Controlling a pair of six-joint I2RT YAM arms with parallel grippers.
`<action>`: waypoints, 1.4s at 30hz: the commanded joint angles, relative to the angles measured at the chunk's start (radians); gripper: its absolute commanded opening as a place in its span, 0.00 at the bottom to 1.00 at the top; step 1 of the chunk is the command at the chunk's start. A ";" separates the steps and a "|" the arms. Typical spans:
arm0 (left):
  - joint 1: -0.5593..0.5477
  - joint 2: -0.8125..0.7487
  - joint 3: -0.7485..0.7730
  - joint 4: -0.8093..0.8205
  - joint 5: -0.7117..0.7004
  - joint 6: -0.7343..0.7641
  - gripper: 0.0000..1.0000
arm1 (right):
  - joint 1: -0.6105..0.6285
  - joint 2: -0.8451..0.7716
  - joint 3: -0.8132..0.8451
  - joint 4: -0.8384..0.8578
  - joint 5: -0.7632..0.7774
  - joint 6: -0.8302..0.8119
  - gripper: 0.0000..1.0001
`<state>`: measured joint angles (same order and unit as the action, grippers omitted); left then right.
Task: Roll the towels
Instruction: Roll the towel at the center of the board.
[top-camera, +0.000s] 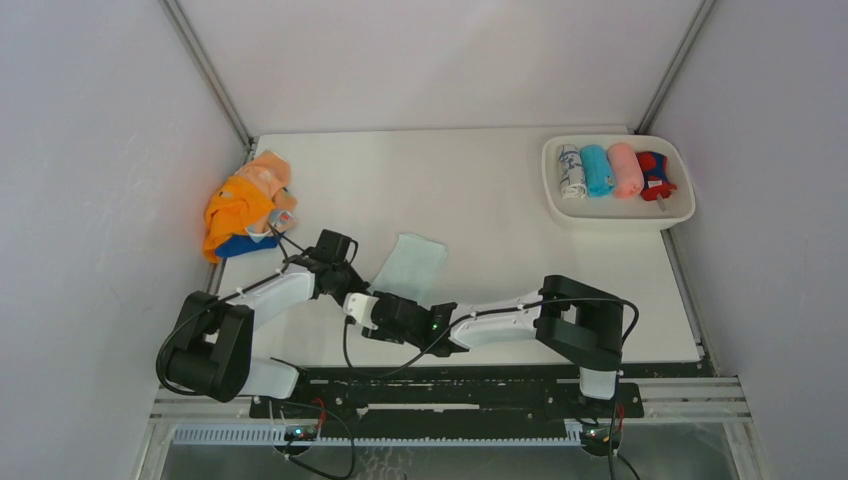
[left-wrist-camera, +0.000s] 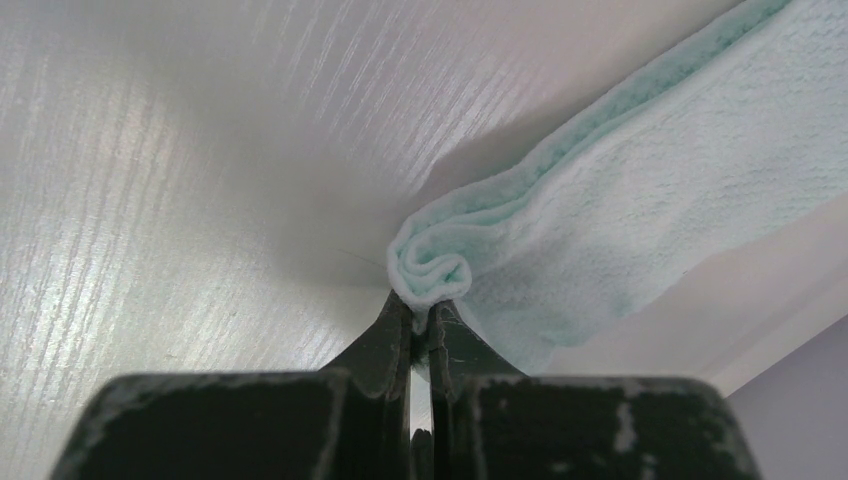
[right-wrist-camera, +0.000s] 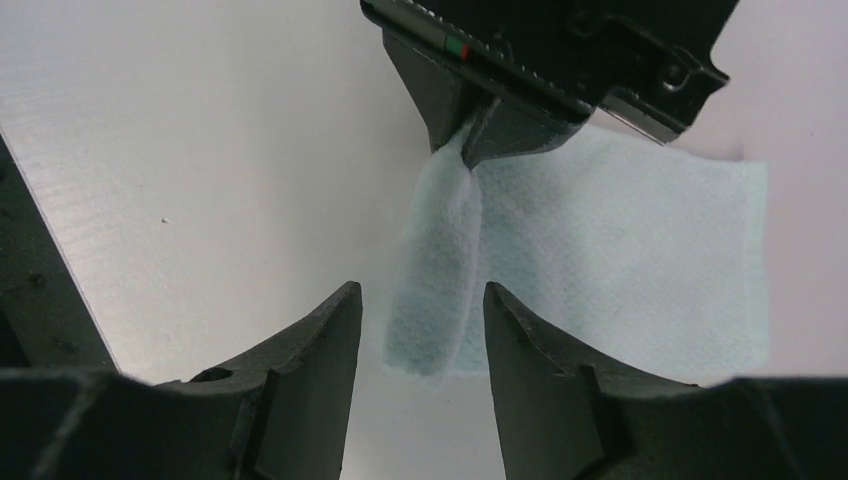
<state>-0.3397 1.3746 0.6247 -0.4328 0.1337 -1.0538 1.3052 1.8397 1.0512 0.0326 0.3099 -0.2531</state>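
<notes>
1. The left gripper (left-wrist-camera: 420, 315) is pinching the curled near edge of the pale mint towel (top-camera: 410, 262) with its jaws closed, probably so that the first turn of the roll does not open.
2. The right gripper (right-wrist-camera: 420, 300) is about half open and is holding nothing. The rolled strip is showing between its two fingers, so it seems to be preparing to take it.
3. This towel is lying mostly flat on the table (top-camera: 480, 190), near the middle.
4. The white tray (top-camera: 620, 215) at the far right is holding four rolled towels (top-camera: 598, 170) side by side: patterned white, turquoise, pink and dark blue.
5. A heap of unrolled towels (top-camera: 245, 205) is lying at the far left, with orange on top.

rolled towels (top-camera: 612, 170) — 4 | heaped towels (top-camera: 240, 210) — 3 | flat towel (top-camera: 408, 266) 1 | tray (top-camera: 620, 216) 1
</notes>
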 joint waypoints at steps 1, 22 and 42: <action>0.003 0.010 0.009 -0.065 -0.028 0.033 0.02 | 0.012 0.025 0.041 0.026 0.016 -0.025 0.47; 0.005 0.013 0.026 -0.074 -0.036 0.041 0.03 | -0.035 0.147 0.055 -0.140 -0.036 0.038 0.28; 0.046 -0.328 -0.034 -0.070 -0.093 -0.015 0.67 | -0.410 0.091 0.000 0.103 -1.037 0.525 0.00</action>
<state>-0.3008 1.1297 0.6289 -0.5007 0.0700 -1.0508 0.9562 1.9152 1.0901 0.0151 -0.4213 0.0666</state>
